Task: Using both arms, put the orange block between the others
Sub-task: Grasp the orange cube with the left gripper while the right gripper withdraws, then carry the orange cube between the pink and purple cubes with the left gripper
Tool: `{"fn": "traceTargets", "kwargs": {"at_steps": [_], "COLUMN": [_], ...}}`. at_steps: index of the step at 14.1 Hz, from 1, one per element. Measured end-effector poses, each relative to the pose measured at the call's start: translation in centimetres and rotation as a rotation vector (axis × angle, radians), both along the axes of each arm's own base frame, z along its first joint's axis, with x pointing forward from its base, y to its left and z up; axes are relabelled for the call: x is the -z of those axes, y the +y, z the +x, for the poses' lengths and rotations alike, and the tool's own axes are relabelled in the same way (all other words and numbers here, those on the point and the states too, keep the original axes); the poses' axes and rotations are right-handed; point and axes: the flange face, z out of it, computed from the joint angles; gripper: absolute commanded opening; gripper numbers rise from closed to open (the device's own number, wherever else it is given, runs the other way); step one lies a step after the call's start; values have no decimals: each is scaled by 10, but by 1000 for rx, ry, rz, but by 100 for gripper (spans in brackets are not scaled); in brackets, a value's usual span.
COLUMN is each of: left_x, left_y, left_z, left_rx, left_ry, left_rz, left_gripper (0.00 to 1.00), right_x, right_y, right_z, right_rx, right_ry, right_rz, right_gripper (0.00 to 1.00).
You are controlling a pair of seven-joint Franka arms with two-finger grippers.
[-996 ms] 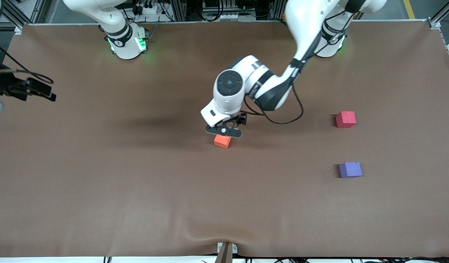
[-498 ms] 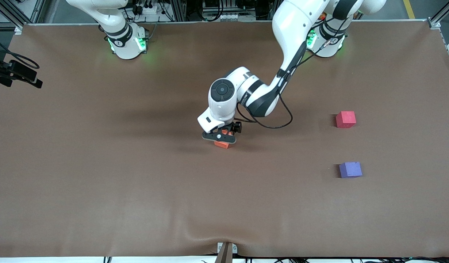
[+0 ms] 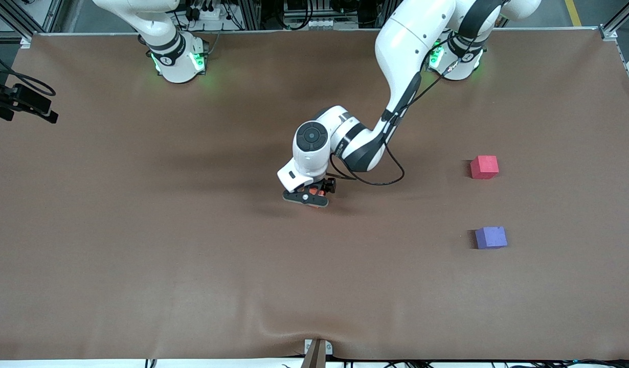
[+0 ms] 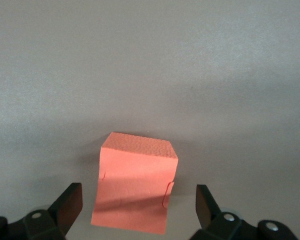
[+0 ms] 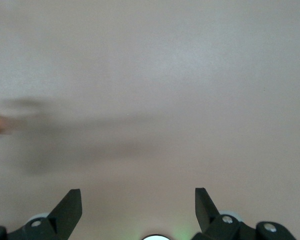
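**Left end effector lowered around the orange block at mid-tabletop**

The left end effector (image 3: 308, 197) sits low over the orange block (image 4: 134, 182), which rests on the brown tabletop (image 3: 140, 255) near its centre. Its fingers (image 4: 70, 205) are spread wide, one on each side of the block with a gap on both sides, so nothing is gripped. The red block (image 3: 484, 167) and the purple block (image 3: 491, 237) lie well apart from the orange one, toward the left arm's end of the tabletop; the purple block is nearer the front camera. The right end effector (image 5: 137, 210) waits above the tabletop edge at the right arm's end, fingers wide apart and holding nothing.
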Motion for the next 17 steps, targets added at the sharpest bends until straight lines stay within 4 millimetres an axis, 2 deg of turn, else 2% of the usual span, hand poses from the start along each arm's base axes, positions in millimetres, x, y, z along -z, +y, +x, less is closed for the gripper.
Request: {"fn": "traceTargets", "kwargs": {"at_steps": [5, 6, 8, 9, 10, 12, 14, 17], "left_x": [5, 8, 14, 15, 16, 14, 6, -31], "left_y": [-1, -1, -1, -1, 0, 2, 8, 36], "left_z": [2, 2, 3, 4, 5, 8, 20, 59], "left_rx": [-1, -2, -3, -4, -5, -9, -21, -78], "left_ry": [-10, -14, -23, -25, -25, -31, -57, -122], "left_rz": [-9, -14, -22, -23, -23, -23, -21, -39], "left_gripper": [100, 95, 55, 24, 0, 0, 0, 0], "right_x": [0, 0, 0, 0, 0, 0, 0, -2], "right_y": [4, 5, 6, 6, 6, 6, 5, 4], "right_z": [0, 0, 0, 0, 0, 0, 0, 0], "right_rx": [-7, -9, -12, -12, -13, -12, -10, -8], "right_ry": [1, 1, 2, 2, 2, 2, 2, 1], "right_rz": [-1, -1, -1, -1, -2, -4, -5, -5], "right_gripper": [100, 100, 100, 100, 100, 100, 100, 100]}}
